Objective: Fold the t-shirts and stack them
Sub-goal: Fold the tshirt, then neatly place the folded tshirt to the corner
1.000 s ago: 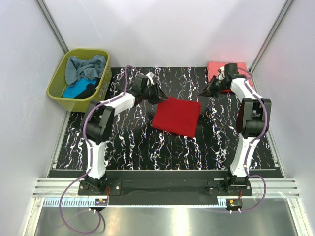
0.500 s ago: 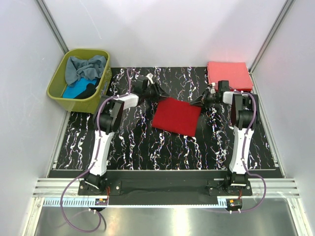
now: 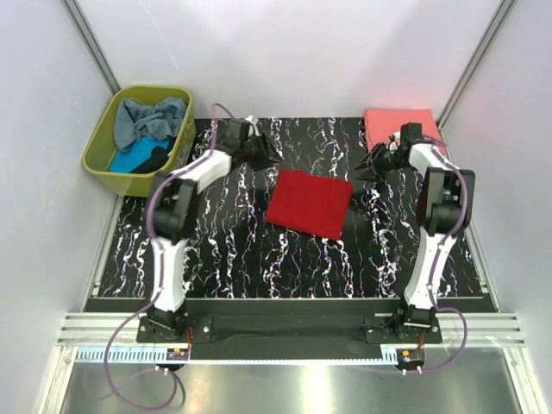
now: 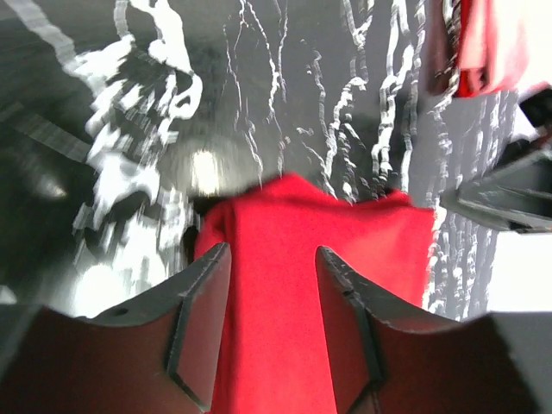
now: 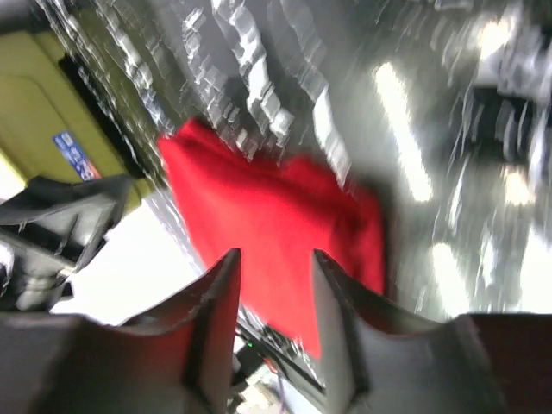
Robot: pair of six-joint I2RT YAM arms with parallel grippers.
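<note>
Hovering just beyond the far corners of the dark red t-shirt [image 3: 309, 203], the left end effector [image 4: 272, 254] and right end effector [image 5: 274, 256] each have jaws parted with nothing between them. That shirt lies folded flat on the surface [image 3: 224, 250], squared, I judge, for carrying. Far right of it sits the folded coral-pink t-shirt [image 3: 398, 127], likely the stack's base; far left, the basket [image 3: 99, 138] holds a crumpled grey-blue shirt [image 3: 151, 116], a turquoise shirt [image 3: 128, 160] and a black shirt [image 3: 155, 155], not yet folded
</note>
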